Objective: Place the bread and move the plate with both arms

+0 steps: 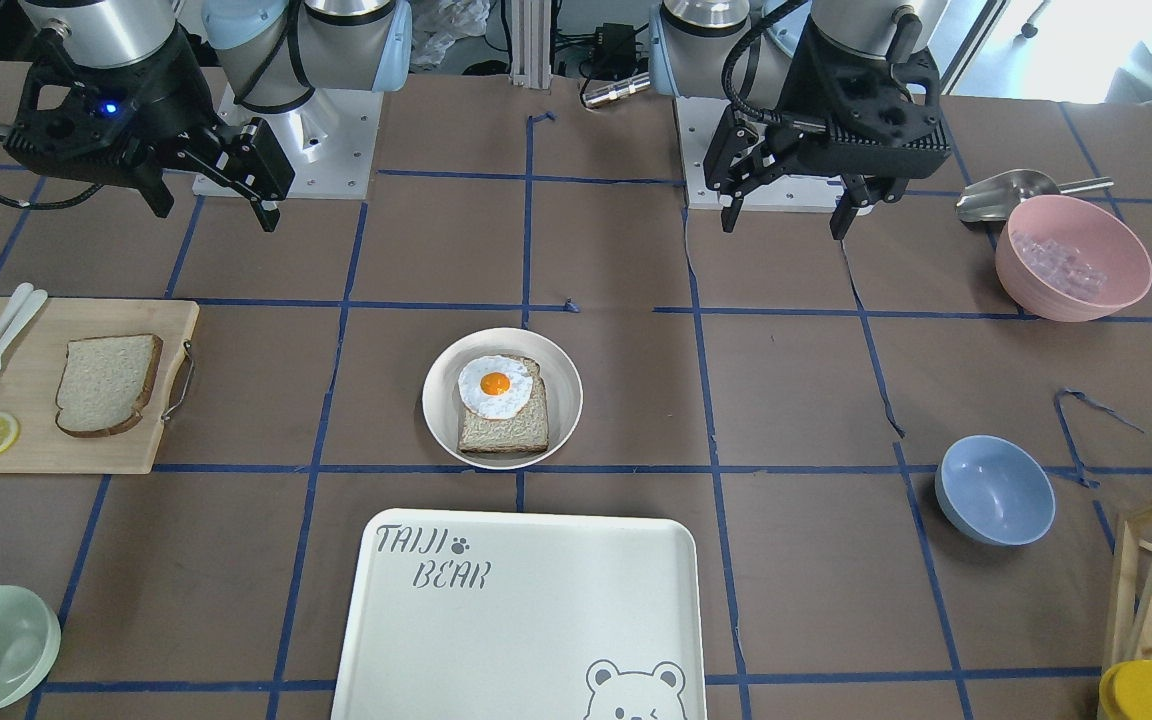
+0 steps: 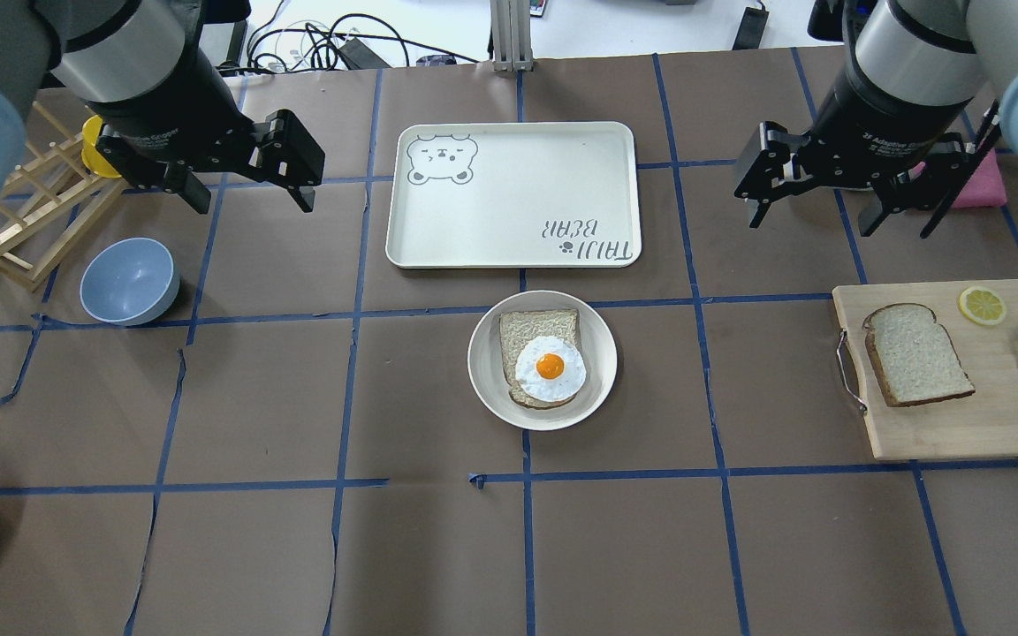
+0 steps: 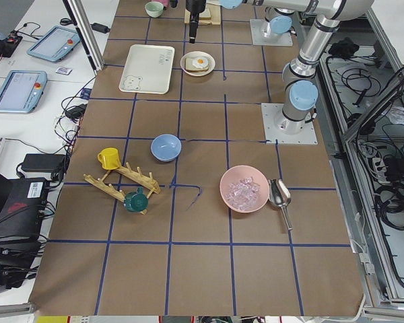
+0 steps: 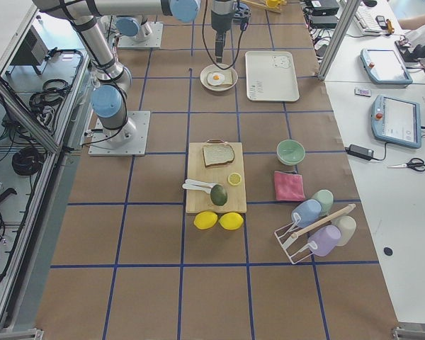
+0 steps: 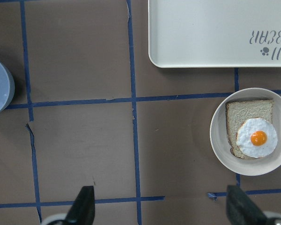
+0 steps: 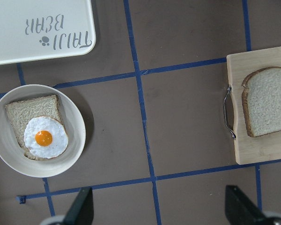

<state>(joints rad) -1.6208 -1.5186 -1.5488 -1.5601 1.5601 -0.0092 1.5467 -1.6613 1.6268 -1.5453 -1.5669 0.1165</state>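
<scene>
Both hands hang released and empty over the counter (image 2: 297,548); no step is begun. Bread (image 2: 915,353) lies on the board (image 2: 942,433), well apart from the centre plate (image 2: 484,367). Likely next: right hand (image 2: 809,223) drops onto the bread's edge while left hand (image 2: 253,200) waits.

I read "TAIJI BEAR" printed in grey capitals on the white tray (image 1: 536,640), with a small paw mark beside the first word.

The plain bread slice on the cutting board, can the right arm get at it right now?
Probably yes. The bread lies flat and uncovered on the cutting board, the lemon slice apart from it, and the right arm's fingers hang open nearby with nothing between.
</scene>
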